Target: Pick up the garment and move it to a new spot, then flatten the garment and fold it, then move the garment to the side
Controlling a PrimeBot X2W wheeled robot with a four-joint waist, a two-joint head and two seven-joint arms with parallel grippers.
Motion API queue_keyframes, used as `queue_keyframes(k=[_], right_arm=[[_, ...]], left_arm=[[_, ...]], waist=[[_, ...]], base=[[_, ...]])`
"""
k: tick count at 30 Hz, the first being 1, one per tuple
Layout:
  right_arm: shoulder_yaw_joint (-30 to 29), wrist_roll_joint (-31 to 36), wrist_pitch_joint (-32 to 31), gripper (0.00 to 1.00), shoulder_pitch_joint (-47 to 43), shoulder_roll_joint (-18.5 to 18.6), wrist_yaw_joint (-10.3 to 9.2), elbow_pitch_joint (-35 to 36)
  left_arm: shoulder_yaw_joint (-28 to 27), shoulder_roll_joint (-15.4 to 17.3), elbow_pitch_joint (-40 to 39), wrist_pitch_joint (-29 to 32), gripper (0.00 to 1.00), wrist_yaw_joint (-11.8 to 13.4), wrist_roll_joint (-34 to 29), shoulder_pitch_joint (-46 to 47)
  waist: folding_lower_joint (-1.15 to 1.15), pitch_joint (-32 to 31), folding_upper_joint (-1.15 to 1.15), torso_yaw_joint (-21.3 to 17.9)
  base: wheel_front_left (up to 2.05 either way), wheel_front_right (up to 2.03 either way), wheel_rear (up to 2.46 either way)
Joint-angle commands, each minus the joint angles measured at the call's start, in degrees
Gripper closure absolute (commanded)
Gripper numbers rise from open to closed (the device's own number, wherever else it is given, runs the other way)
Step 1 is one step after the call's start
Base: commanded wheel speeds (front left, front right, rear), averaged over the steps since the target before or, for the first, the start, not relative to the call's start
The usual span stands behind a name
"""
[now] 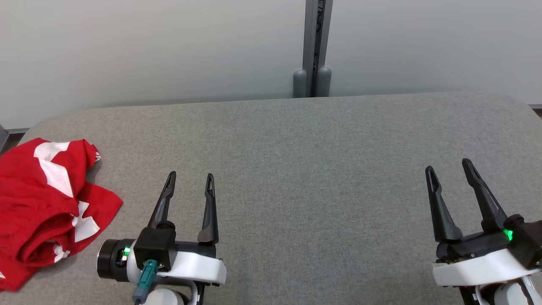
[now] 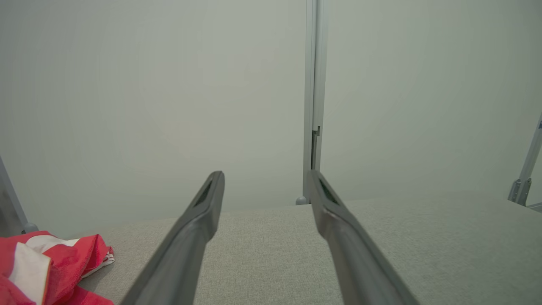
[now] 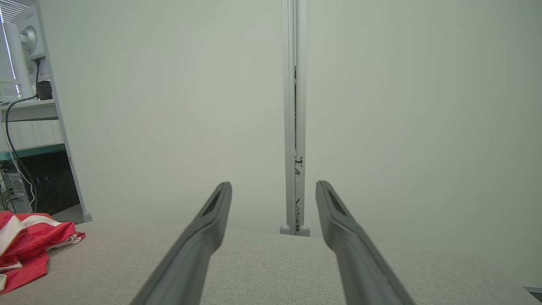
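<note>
Head view: crumpled red-and-white garment (image 1: 46, 207) lies at the desk's (image 1: 296, 169) left edge, partly cut off by the frame. It is near the left pincer (image 1: 190, 175) and well apart from the right pincer (image 1: 448, 165). Both pincers gape wide, holding nothing.
Left wrist view: garment (image 2: 55, 262) sits low left, cropped.
Right wrist view: garment (image 3: 29, 241) sits far left, with its edge cut off.

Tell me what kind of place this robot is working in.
Probably an indoor lab or office test bay: a grey fabric-covered table against pale partition panels, with a computer monitor on a desk beyond them.
</note>
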State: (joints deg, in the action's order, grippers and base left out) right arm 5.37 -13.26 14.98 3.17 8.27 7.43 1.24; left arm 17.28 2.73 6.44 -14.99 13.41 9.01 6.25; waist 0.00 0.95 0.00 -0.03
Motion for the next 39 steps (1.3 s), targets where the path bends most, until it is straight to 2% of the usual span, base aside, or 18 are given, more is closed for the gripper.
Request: queue_keyframes(k=[1, 30, 39], right_arm=[[-0.2, -0.3, 0.3, 0.00, -0.3, 0.3, 0.10, 0.1], [-0.9, -0.5, 0.3, 0.00, -0.5, 0.4, 0.10, 0.0], [-1.5, -0.9, 0.3, 0.00, -1.0, 0.0, 0.10, -0.4]], left_arm=[[-0.4, 0.3, 0.2, -0.3, 0.00, -0.1, 0.0, 0.7], [-1.6, 0.3, 0.6, -0.3, 0.00, -0.7, 0.8, 0.4], [-1.9, 0.3, 3.7, -0.3, 0.00, -2.8, 0.4, 0.8]], waist=[[0.00, 0.0, 0.00, 0.0], [0.00, 0.1, 0.00, 0.3], [0.00, 0.0, 0.00, 2.3]], base=[[0.00, 0.00, 0.00], [0.00, 0.00, 0.00], [0.00, 0.00, 0.00]])
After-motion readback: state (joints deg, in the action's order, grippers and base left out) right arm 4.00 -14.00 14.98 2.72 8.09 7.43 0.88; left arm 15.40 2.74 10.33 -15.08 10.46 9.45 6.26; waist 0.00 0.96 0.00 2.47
